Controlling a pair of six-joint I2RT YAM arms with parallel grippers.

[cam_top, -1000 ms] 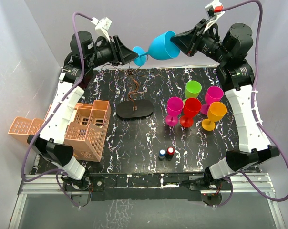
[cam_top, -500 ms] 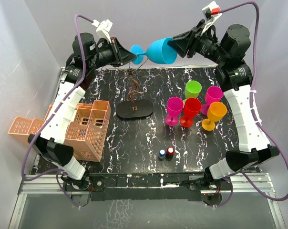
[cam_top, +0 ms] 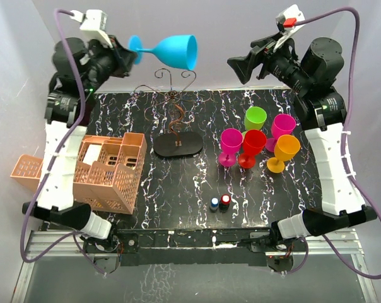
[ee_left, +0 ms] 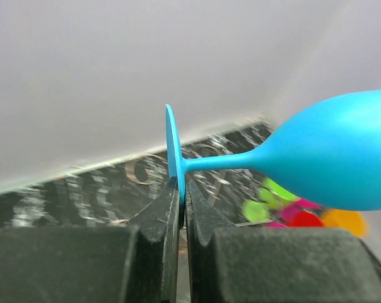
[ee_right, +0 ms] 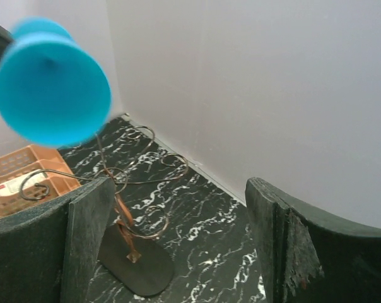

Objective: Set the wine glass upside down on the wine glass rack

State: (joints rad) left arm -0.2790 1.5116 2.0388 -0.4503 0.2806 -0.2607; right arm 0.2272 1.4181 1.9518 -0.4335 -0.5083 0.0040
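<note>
The right gripper [cam_top: 236, 67] has let go and is spread; the left gripper [cam_top: 130, 57] alone pinches the wine glass [cam_top: 169, 50] by its foot, at 11 o'clock from the rack [cam_top: 176, 120].

Left of the wine glass rack [cam_top: 177, 134], the left arm [cam_top: 58, 158] was white-shelled, black-jointed and purple-cabled; right of it, the right arm [cam_top: 332, 158] matched.

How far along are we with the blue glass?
Done: the blue wine glass is off the table. In hand: the left claw pinches its foot, glass sideways, high near the rack; the right claw is open, empty. Left: turn it upside down and hang it on the rack.
</note>
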